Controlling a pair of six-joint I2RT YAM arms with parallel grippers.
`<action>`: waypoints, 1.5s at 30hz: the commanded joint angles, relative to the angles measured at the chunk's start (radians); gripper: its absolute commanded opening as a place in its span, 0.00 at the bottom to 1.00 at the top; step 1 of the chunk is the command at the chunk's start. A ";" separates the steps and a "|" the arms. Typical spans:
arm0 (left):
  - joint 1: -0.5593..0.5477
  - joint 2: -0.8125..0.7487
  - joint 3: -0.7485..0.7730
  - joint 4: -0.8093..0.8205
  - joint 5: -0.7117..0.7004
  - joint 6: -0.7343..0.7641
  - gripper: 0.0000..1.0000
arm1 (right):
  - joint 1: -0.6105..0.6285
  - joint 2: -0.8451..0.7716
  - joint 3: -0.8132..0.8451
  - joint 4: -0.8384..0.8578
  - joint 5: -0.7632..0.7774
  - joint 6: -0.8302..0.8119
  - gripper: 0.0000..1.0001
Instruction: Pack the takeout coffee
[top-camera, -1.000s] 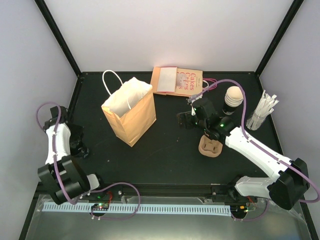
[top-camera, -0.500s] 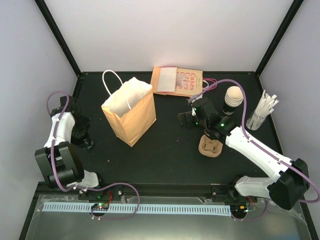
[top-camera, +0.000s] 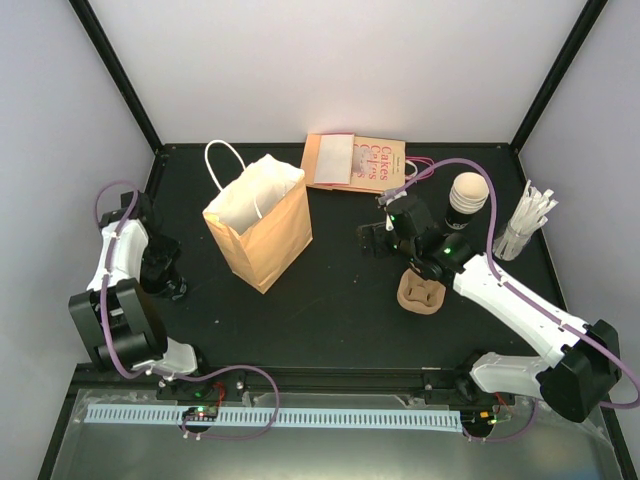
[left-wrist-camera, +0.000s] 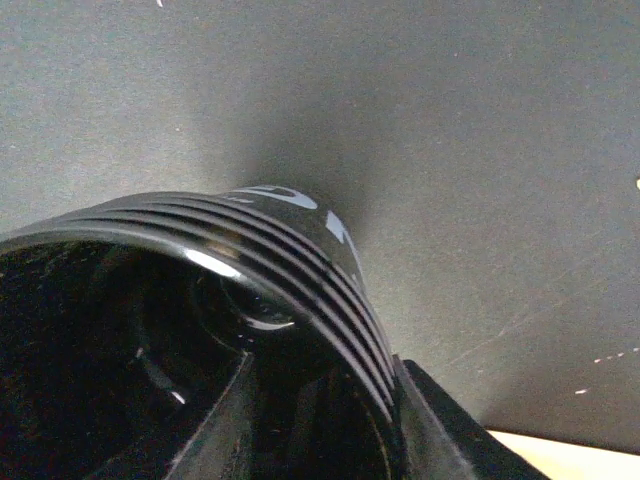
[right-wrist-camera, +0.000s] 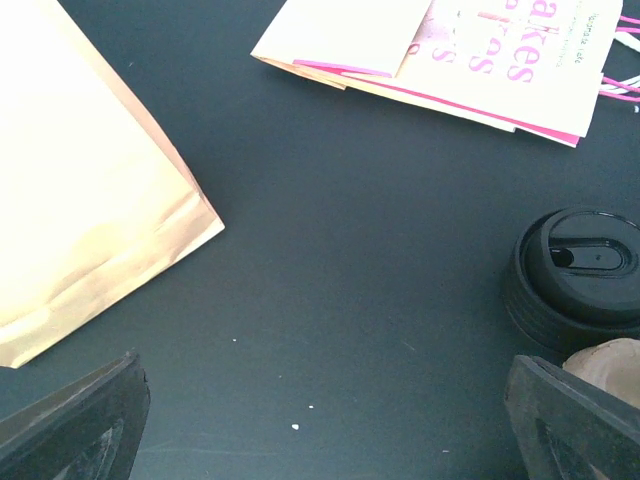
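The takeout coffee (right-wrist-camera: 575, 280), a black cup with a round black lid, stands right of my right gripper (right-wrist-camera: 325, 430), touching the brown pulp carrier (right-wrist-camera: 610, 360). In the top view my right arm hides it. The right gripper (top-camera: 375, 238) is open and empty above bare table. The open brown paper bag (top-camera: 257, 222) stands upright to its left and shows in the right wrist view (right-wrist-camera: 80, 180). My left gripper (top-camera: 163, 278) is down at the table's far left, over a black round ribbed thing (left-wrist-camera: 250, 250) that fills the lower left of its view. One finger (left-wrist-camera: 440, 415) lies against it.
Flat printed "Cakes" bags (top-camera: 355, 162) lie at the back. A black cup with a cream-white top (top-camera: 467, 197) stands at the right, and white wrapped straws in a holder (top-camera: 525, 225) stand further right. The pulp carrier (top-camera: 422, 292) sits under my right arm.
My left arm has shifted only a little over the black ribbed thing. My right arm has barely shifted.
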 joint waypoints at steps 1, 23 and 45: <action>-0.001 -0.042 0.038 -0.070 -0.051 0.017 0.43 | -0.005 -0.018 0.007 0.012 -0.001 0.001 1.00; -0.005 -0.179 0.096 -0.042 -0.017 0.087 0.45 | -0.005 0.009 0.038 -0.015 0.005 -0.008 1.00; -0.060 -0.056 0.018 0.092 0.003 0.053 0.31 | -0.006 0.093 0.167 -0.077 -0.019 -0.018 1.00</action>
